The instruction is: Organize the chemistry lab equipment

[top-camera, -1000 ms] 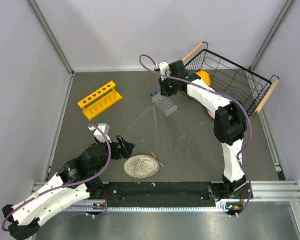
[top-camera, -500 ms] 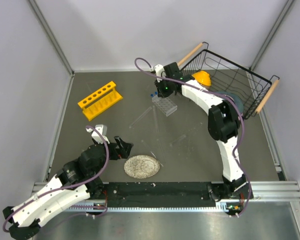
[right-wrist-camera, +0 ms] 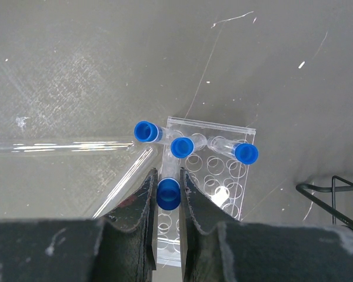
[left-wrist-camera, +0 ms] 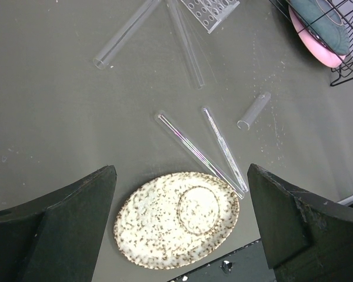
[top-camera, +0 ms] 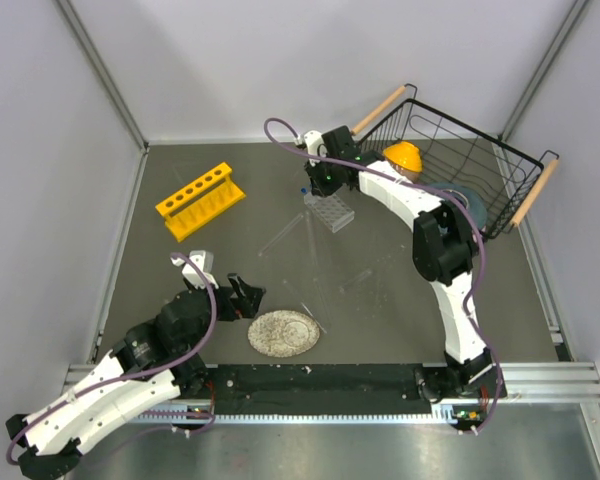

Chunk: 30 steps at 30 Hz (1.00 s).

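- Black fingers of the left gripper [top-camera: 245,297] stand wide apart with nothing between them, well above the table [top-camera: 180,270] and just beside the speckled disc [left-wrist-camera: 176,220]. It has no part in this step and is best parked away from the glass.
- Just past the disc, two thin test tubes [left-wrist-camera: 197,154] lie loose and close together. A short tube [left-wrist-camera: 253,110] lies beyond them, and longer ones [left-wrist-camera: 185,44] lie toward the clear rack. None is racked; that looks like later work.
- Farther out, the right gripper [right-wrist-camera: 167,174] hangs directly over the clear plastic rack [right-wrist-camera: 215,176]. Its jaws are narrowed onto a blue-capped vial [right-wrist-camera: 168,194], pinched just below the cap and roughly upright.
- The step in hand looks like seating this vial in a free hole. The fingers hide the vial's bottom, so alignment needs care: centre it over one empty hole, keep it vertical and go straight down.
- The rack looks light, so a vial catching a hole's rim could push or tip it. A slow descent is wise.
- Three more capped vials [right-wrist-camera: 182,147] stand at one end of the rack, the outer two leaning outward. Keep the fingers off their caps, part the jaws only once the vial is seated, then lift straight up.
- Farthest off are the yellow rack [top-camera: 200,200], its holes unfilled, and the black wire basket [top-camera: 460,150], which is not involved.
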Tool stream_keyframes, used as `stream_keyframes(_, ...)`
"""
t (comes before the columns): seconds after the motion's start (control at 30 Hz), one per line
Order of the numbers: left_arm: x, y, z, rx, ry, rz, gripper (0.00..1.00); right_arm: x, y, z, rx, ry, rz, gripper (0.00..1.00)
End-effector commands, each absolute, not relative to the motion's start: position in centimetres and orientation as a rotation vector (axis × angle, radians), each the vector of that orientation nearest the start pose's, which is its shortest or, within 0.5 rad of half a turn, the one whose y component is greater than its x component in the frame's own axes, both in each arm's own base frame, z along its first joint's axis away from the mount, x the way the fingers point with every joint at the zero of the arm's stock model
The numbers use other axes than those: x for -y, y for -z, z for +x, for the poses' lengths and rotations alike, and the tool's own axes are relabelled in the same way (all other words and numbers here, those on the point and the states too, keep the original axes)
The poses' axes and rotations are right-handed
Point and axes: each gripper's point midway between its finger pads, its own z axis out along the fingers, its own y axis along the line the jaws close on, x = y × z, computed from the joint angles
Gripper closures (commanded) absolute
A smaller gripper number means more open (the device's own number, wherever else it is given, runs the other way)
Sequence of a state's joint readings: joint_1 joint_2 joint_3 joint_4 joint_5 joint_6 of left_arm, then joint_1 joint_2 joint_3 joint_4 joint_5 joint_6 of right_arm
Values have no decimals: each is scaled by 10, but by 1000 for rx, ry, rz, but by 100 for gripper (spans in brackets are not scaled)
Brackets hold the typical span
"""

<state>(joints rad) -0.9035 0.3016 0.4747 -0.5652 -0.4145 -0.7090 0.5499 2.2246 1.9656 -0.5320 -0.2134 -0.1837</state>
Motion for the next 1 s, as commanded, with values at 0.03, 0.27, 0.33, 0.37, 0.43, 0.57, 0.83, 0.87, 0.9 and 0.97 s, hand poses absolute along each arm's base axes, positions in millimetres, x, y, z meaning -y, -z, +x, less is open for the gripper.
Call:
stream_keyframes(0.03, 136, -170, 170, -1974, 655, -109, 1, -333, -110, 480, -2169, -403, -969, 95)
stream_keyframes(0.27, 136, -170, 170, -1973, 657, -110, 1, -326, -106, 478, -2179, -366, -976, 94)
stream_keyframes(0.33, 136, -169, 170, -1974, 659, -111, 1, -325, -107, 478, -2178, -358, -979, 94)
stream_keyframes(0.37, 136, -170, 170, -1971, 661, -112, 1, -325, -105, 477, -2182, -355, -981, 94)
stream_keyframes(0.43, 136, -169, 170, -1975, 659, -110, 1, -324, -107, 476, -2180, -351, -981, 94)
stream_keyframes(0.57, 137, -169, 169, -1974, 666, -111, 1, -322, -104, 474, -2187, -350, -983, 94)
stream_keyframes(0.83, 138, -170, 169, -1973, 673, -111, 1, -319, -101, 469, -2200, -339, -991, 94)
stream_keyframes(0.87, 139, -170, 169, -1974, 675, -110, 1, -318, -103, 469, -2196, -338, -990, 94)
stream_keyframes(0.9, 139, -170, 169, -1974, 675, -110, 1, -319, -102, 467, -2199, -339, -995, 94)
stream_keyframes(0.97, 139, -170, 169, -1973, 677, -109, 1, -318, -102, 465, -2199, -340, -997, 94)
